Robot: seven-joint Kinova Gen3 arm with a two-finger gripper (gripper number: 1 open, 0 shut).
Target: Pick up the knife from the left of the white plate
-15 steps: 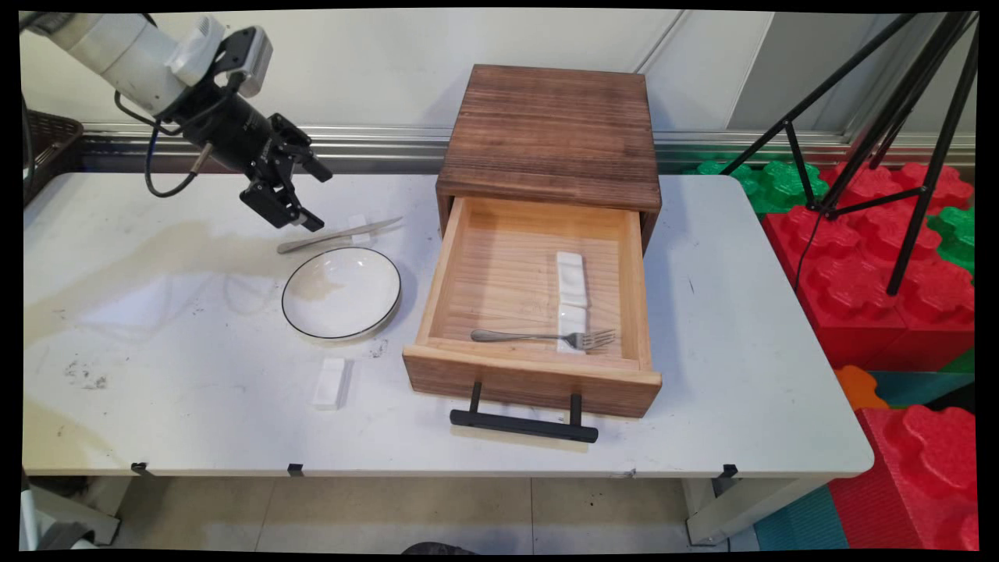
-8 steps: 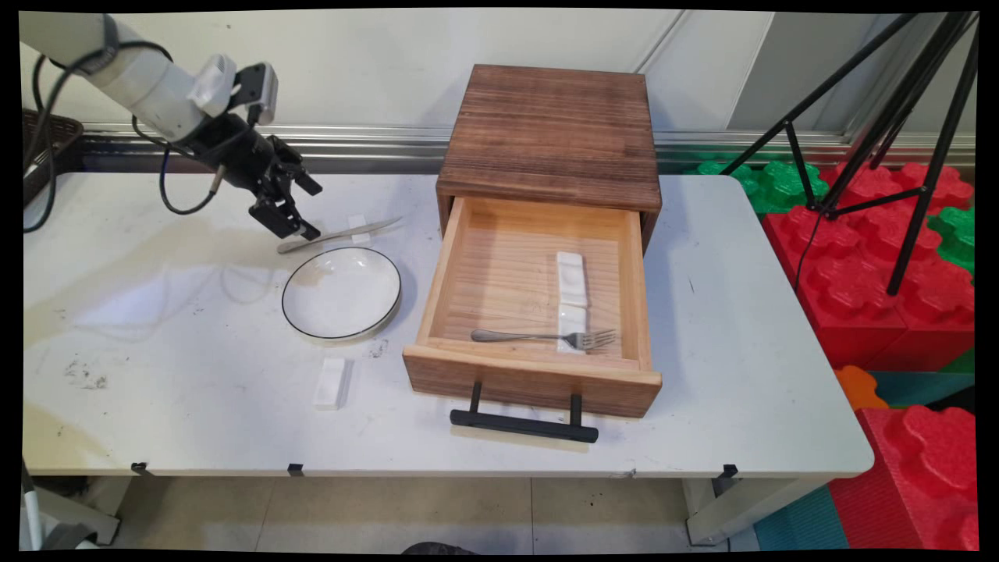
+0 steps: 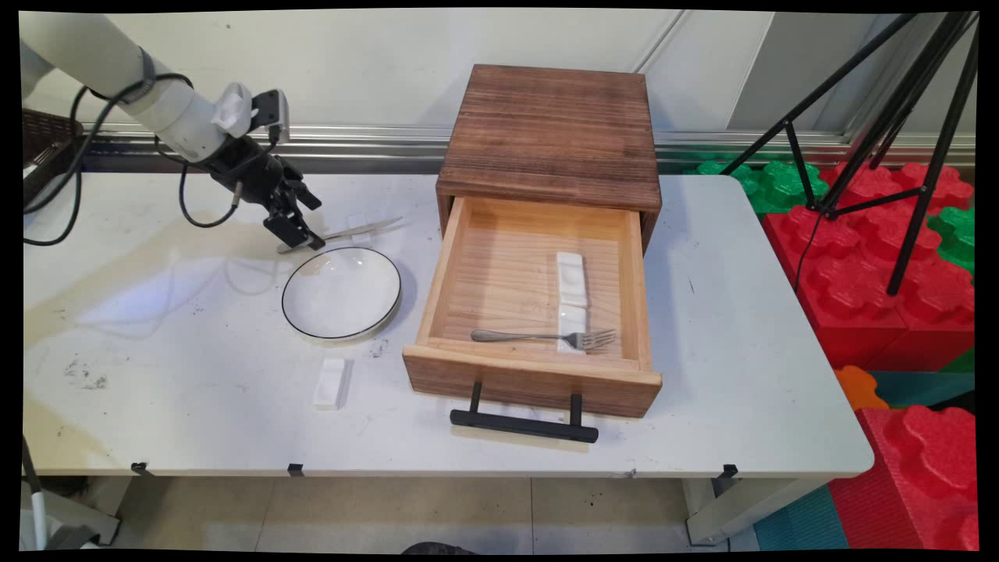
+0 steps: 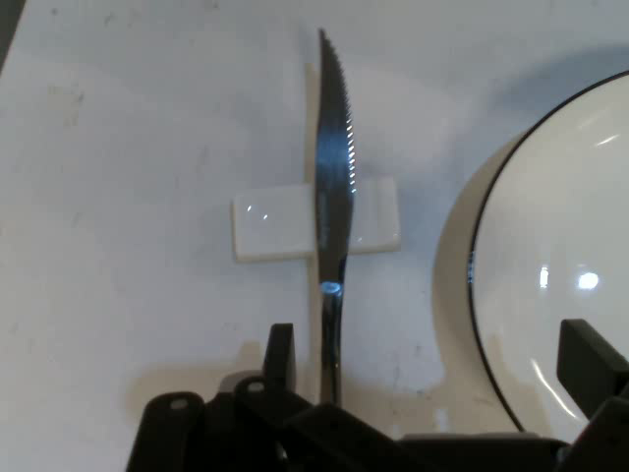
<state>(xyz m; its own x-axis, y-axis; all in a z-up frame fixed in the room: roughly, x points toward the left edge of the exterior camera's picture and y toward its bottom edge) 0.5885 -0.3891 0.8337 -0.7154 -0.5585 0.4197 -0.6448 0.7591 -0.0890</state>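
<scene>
Right now we see the gripper [image 3: 300, 234] low over the table [image 3: 156, 328], its fingers apart on either side of the knife's [image 4: 334, 197] handle end and not yet closed on it. The knife lies flat, its blade across a small white rest [image 4: 270, 224], just beside the black-rimmed plate [image 3: 341, 293]. Nothing is lifted. The wooden drawer [image 3: 499, 265] stands pulled open, holding a fork [image 3: 538, 337] on a white rest [image 3: 572, 293]; another rest [image 3: 330, 382] lies near the plate.
</scene>
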